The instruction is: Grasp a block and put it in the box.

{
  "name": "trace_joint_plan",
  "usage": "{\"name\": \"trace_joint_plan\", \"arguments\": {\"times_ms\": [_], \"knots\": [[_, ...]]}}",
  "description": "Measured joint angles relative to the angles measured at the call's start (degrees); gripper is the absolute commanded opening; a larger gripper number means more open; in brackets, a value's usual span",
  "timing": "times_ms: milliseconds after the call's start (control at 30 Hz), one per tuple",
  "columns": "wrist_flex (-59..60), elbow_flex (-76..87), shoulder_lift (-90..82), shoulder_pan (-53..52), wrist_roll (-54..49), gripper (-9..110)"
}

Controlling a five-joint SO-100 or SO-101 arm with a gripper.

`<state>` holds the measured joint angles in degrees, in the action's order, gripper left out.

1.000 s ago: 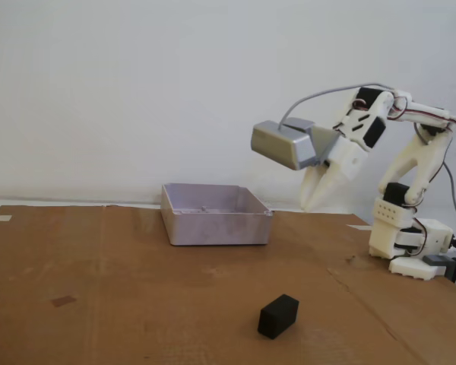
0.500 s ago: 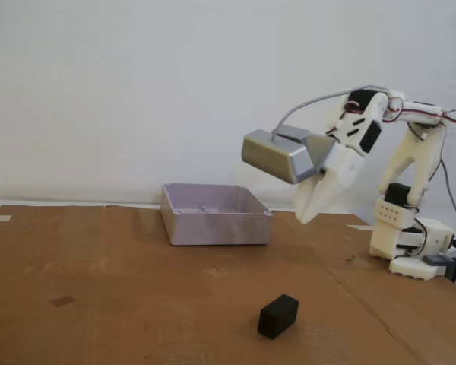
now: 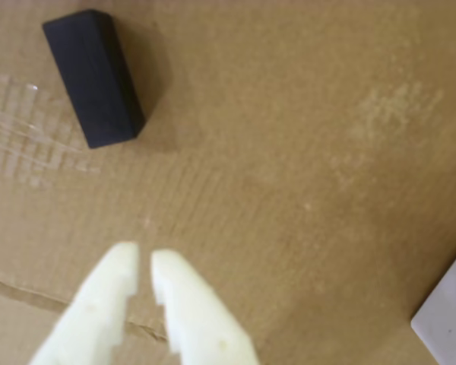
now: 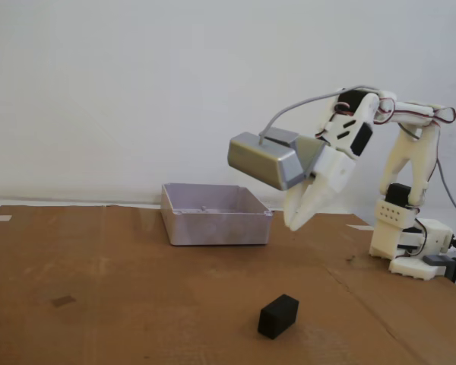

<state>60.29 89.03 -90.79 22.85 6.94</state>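
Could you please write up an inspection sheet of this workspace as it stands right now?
Surface: brown cardboard sheet over the table, creased, with a small dark mark at its left in the fixed view.
Job's things: block lies on the cardboard near the front, untouched; box stands farther back, nothing seen inside it from this angle.
Clutter: nothing seen.
Grippers: hand hangs in the air above the cardboard, right of the box, nearly shut and holding nothing; in the wrist view the block lies ahead of it.
Cables: grey cable arcs from the silver camera housing to the arm.
Surroundings: plain white wall.
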Motion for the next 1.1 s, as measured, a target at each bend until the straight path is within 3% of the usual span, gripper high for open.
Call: {"name": "trace_joint_plan", "arguments": {"times_ms": [833, 1100], "knots": [[-0.7, -11.0, 12.8, 5.8, 0.0, 1], [-4.7, -11.0, 12.8, 5.9, 0.0, 23]]}}
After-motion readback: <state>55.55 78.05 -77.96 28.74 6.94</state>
